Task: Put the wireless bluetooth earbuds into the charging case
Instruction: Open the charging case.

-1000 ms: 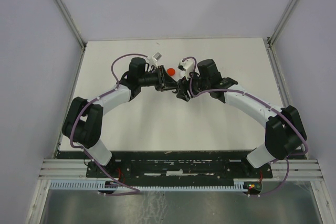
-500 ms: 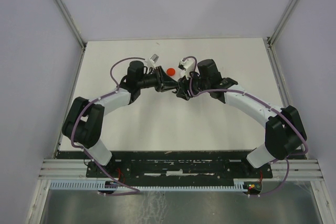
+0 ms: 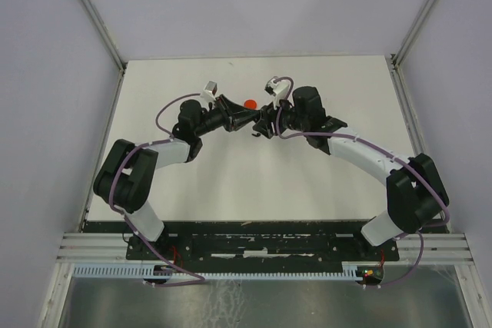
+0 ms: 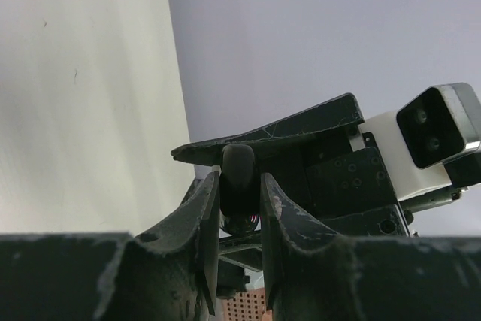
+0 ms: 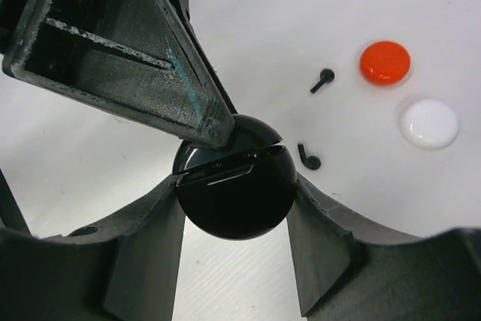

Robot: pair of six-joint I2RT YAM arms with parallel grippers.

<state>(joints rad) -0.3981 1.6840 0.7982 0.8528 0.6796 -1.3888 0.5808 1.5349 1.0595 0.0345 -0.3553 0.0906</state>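
Note:
My right gripper (image 5: pixel 234 186) is shut on a round black charging case (image 5: pixel 237 208) and holds it above the table. Its lid stands slightly ajar, with a thin seam showing. My left gripper (image 4: pixel 239 186) is shut on the case's upper edge (image 4: pixel 238 167); one of its fingers (image 5: pixel 188 103) reaches in from the upper left. In the top view both grippers meet at the table's far middle (image 3: pixel 256 120). Two tiny black earbuds lie on the table beyond the case, one (image 5: pixel 322 79) farther and one (image 5: pixel 308 158) close beside it.
A red round case (image 5: pixel 385 62) and a white round case (image 5: pixel 428 123) lie on the table to the right of the earbuds. The red case also shows in the top view (image 3: pixel 250 103), just behind the grippers. Grey walls enclose the white table (image 3: pixel 231 182).
My left arm has drawn back to the left and its gripper now stretches out toward the right gripper. Both gripper tips have shifted slightly toward the far side.

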